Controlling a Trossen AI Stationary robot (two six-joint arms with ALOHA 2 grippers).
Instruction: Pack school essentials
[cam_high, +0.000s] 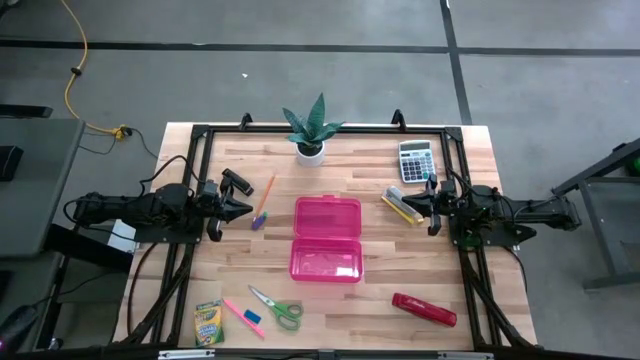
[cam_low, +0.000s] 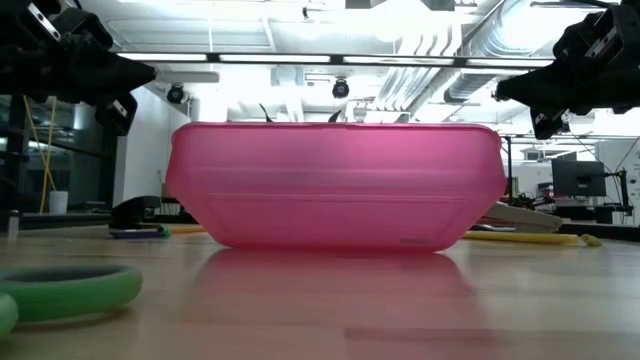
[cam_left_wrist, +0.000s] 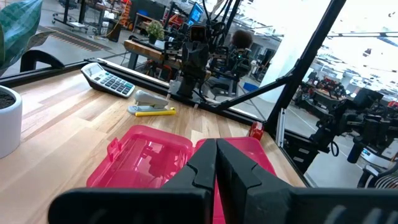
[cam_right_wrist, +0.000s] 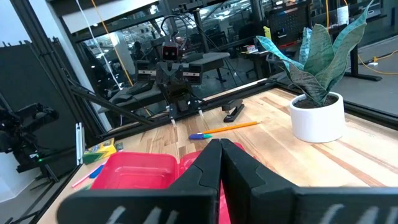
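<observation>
Overhead, crayon box (cam_high: 208, 323), green-handled scissors (cam_high: 279, 308) and pink marker (cam_high: 240, 314) lie at the table's (cam_high: 350, 310) front; low view shows the open pink case (cam_low: 335, 185). Left gripper (cam_high: 243, 208) and right gripper (cam_high: 411, 199): jaws shut, empty.

plant pot (cam_high: 310, 151) back centre | calculator (cam_high: 415, 160) back right | red stapler (cam_high: 424, 309) front right

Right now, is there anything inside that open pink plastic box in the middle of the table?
The open pink plastic pencil box looks empty from above: both halves show only bare pink plastic. From table height its translucent wall hides the interior, so only the overhead and wrist views show inside.
</observation>
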